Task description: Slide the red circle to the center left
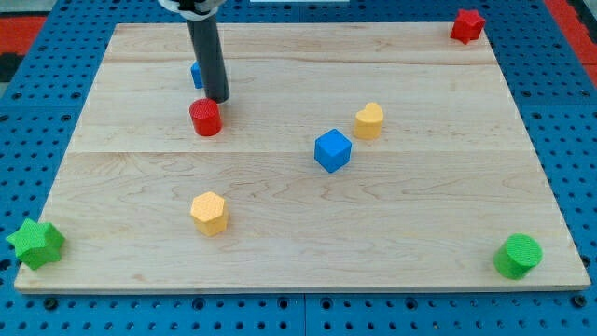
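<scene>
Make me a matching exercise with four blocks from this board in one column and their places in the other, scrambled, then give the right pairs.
Things:
1. red circle
2. blue cube
3. green star
4. red star

Places:
A. the view's top right corner
B. near the board's middle
C. just below my tip, upper left
D. the view's bottom left corner

Pairs: 1-C, 2-B, 3-D, 4-A

Red circle [205, 117], blue cube [332, 150], yellow hexagon [209, 213], pale wood board [308, 243].
</scene>
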Robot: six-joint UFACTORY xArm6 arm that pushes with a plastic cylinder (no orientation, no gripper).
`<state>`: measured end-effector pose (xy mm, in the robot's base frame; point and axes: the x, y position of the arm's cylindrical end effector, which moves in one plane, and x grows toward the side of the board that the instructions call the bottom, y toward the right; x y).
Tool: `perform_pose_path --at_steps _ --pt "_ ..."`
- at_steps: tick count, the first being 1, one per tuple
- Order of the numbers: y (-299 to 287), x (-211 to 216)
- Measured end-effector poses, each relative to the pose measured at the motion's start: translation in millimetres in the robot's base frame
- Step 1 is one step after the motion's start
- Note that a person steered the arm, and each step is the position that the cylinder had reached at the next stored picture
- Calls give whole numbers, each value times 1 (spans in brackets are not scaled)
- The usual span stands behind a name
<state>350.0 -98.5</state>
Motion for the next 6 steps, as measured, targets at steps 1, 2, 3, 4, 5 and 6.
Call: perform_pose_path --at_steps 1,2,3,4,5,6 --pt "65 10" --pt "16 10" --pt "2 29" --pt "16 44" --pt "-14 51" --pt "-54 41"
